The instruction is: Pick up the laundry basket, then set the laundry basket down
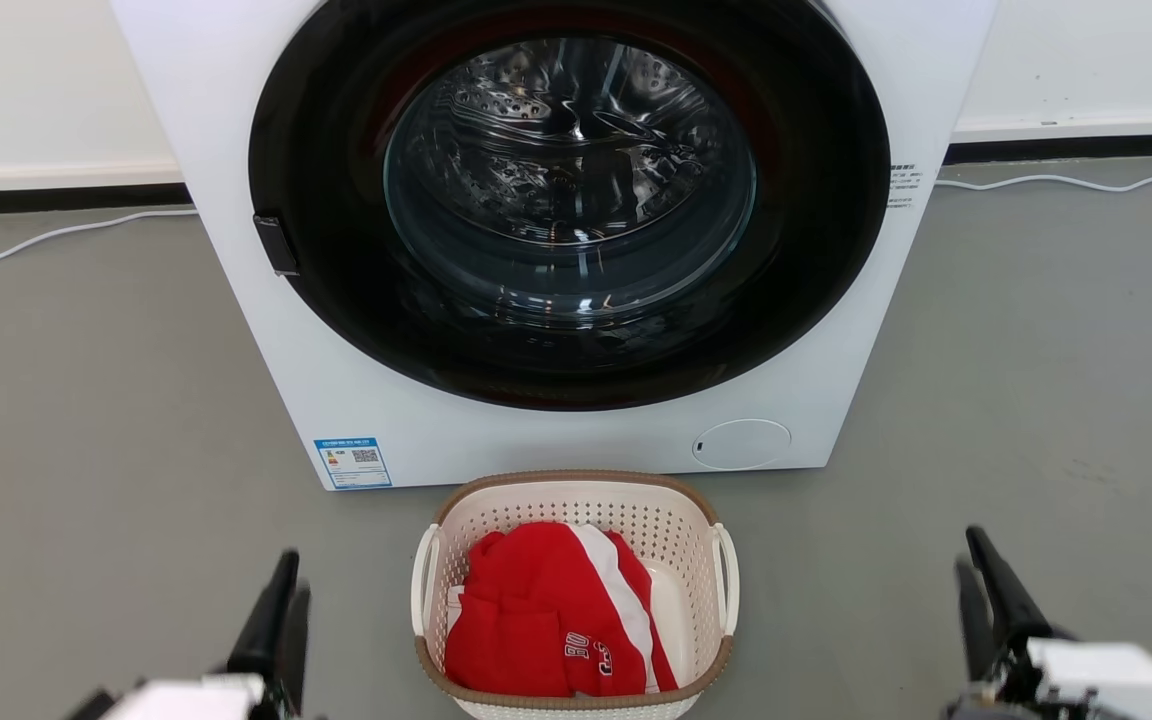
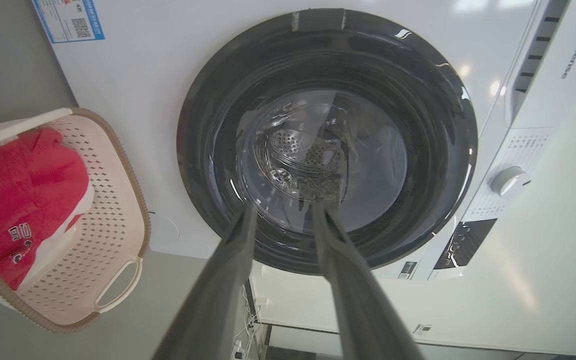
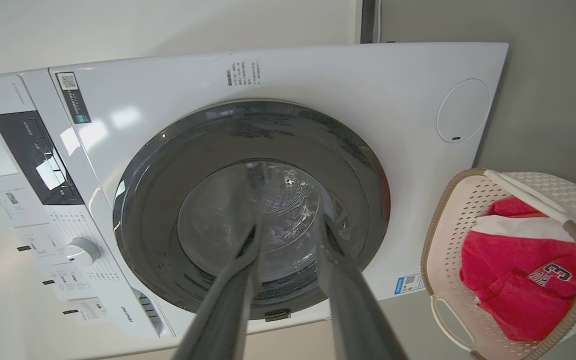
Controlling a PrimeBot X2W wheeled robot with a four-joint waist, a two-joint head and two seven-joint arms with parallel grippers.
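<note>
The laundry basket [image 1: 576, 479], cream-white and perforated with a brown rim and white loop handles, stands on the grey floor just in front of the washer. A red garment with a white stripe [image 1: 536, 610] lies inside it. My left gripper [image 1: 294, 578] hangs open to the basket's left, well apart from its handle. On the other side my right gripper [image 1: 968, 552] is open too, farther off. In the left wrist view the left gripper [image 2: 284, 207] points at the washer door, with the basket [image 2: 103, 220] off to one side. In the right wrist view the right gripper [image 3: 292, 226] does likewise, the basket [image 3: 450, 235] at its right.
A white front-loading washer [image 1: 236, 150] with a dark round glass door [image 1: 571, 200], shut, rises right behind the basket. White cables [image 1: 36, 235] [image 1: 1066, 180] run along the floor by the wall on both sides. Grey floor lies open to either side of the basket.
</note>
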